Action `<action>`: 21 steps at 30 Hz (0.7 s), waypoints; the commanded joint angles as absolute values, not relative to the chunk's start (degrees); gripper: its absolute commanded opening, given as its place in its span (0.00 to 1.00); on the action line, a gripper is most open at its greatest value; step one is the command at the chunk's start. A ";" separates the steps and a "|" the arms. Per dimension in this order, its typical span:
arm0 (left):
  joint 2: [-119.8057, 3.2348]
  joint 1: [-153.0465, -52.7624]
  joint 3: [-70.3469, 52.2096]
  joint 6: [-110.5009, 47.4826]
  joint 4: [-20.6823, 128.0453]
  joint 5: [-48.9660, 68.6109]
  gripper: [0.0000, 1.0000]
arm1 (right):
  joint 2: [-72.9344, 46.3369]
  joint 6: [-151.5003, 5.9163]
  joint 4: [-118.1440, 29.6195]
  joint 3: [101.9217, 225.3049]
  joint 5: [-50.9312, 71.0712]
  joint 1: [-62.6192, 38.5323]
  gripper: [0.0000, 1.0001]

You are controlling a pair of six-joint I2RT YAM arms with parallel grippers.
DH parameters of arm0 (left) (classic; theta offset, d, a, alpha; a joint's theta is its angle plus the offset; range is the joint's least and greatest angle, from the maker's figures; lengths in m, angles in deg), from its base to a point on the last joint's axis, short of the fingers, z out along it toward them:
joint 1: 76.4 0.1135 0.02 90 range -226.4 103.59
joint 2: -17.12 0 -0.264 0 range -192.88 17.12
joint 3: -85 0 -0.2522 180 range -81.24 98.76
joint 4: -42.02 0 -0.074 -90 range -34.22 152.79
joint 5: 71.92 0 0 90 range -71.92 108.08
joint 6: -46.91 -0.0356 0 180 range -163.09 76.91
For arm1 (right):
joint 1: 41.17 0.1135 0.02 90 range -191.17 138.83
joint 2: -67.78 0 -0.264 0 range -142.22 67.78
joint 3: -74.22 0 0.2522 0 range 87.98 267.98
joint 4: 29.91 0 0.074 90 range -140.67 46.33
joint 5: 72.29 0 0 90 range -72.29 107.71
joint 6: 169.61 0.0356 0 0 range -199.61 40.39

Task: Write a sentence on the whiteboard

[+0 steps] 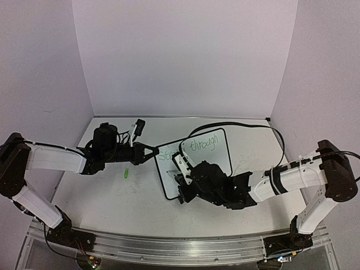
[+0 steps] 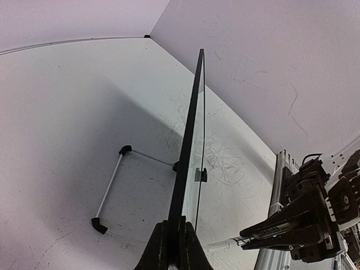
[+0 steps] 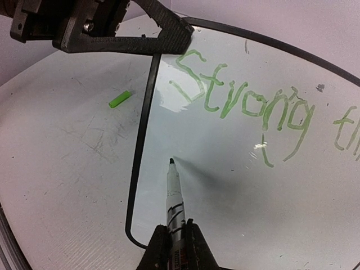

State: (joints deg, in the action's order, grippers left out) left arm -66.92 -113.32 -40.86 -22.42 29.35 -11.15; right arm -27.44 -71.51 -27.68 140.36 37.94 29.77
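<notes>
The whiteboard (image 1: 216, 160), black-framed, stands tilted on the table. Green words on it read "Strong" (image 3: 242, 95) and "through" (image 1: 203, 143), in one line. My left gripper (image 1: 151, 153) is shut on the board's left edge; the left wrist view shows the board (image 2: 188, 140) edge-on between the jaws of that gripper (image 2: 174, 239). My right gripper (image 3: 174, 228) is shut on a marker (image 3: 174, 191). The marker's tip sits at the board's surface below the "S", near the lower left corner. In the top view my right gripper (image 1: 183, 175) covers the board's lower part.
A green marker cap (image 1: 127, 174) lies on the table left of the board, also in the right wrist view (image 3: 119, 99). The board's wire stand (image 2: 109, 188) rests behind it. A small black object (image 1: 138, 126) sits near the back wall. A black cable (image 1: 247, 126) loops over the board.
</notes>
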 commanded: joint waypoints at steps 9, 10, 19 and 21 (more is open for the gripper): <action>-66.64 -113.15 -42.53 -26.68 34.16 -5.73 0.00 | -29.92 -69.62 -27.38 141.64 41.54 29.85 0.00; -66.60 -113.17 -42.55 -26.68 34.16 -5.73 0.00 | -29.95 -69.37 -27.77 141.60 41.70 29.84 0.00; -66.72 -113.23 -42.67 -26.75 34.22 -5.65 0.00 | -27.40 -68.64 -29.08 141.22 42.52 29.89 0.00; -66.69 -113.23 -42.65 -26.74 34.25 -5.65 0.00 | -25.96 -68.96 -29.09 141.03 41.72 29.85 0.00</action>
State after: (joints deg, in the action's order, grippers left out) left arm -66.86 -113.49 -40.99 -22.60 29.35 -10.63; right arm -28.85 -69.32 -27.97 140.36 39.99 30.03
